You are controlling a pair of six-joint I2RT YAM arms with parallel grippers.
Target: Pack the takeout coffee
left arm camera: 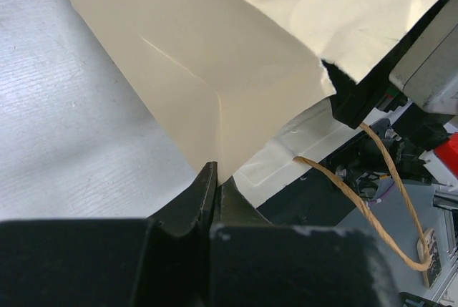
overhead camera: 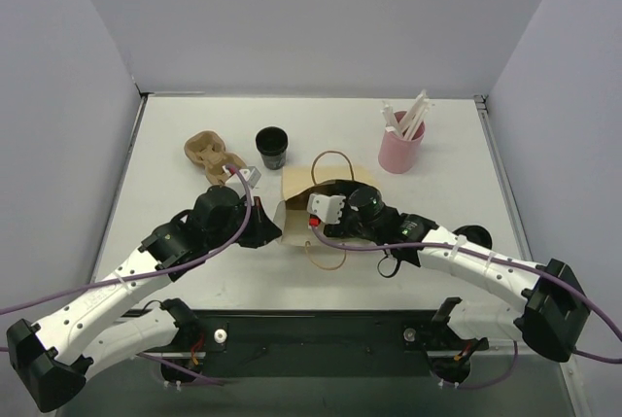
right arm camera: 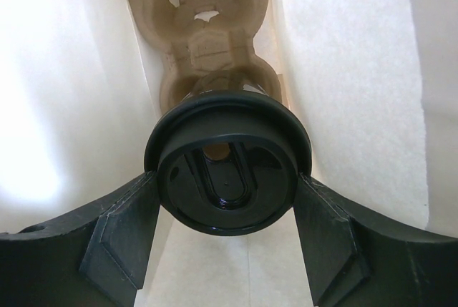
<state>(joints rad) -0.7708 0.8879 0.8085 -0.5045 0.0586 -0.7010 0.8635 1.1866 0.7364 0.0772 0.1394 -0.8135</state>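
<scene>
Table (overhead camera: 447,205) white, walls (overhead camera: 311,18) lilac; we're seeing left gripper (left arm camera: 216,175) pinching paper bag (left arm camera: 215,56), right gripper (right arm camera: 227,194) clasping coffee cup (right arm camera: 227,167) inside.

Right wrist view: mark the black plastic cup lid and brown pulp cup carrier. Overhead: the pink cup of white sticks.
Black plastic cup lid (right arm camera: 227,178): right wrist view, recessed top.
Brown pulp cup carrier (right arm camera: 207,49): right wrist view, middle web.
Pink cup of white sticks (overhead camera: 400,153): top view, side wall.

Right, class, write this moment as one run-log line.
left end effector shut on bag | right end effector grips lid inside bag, over carrier
</scene>
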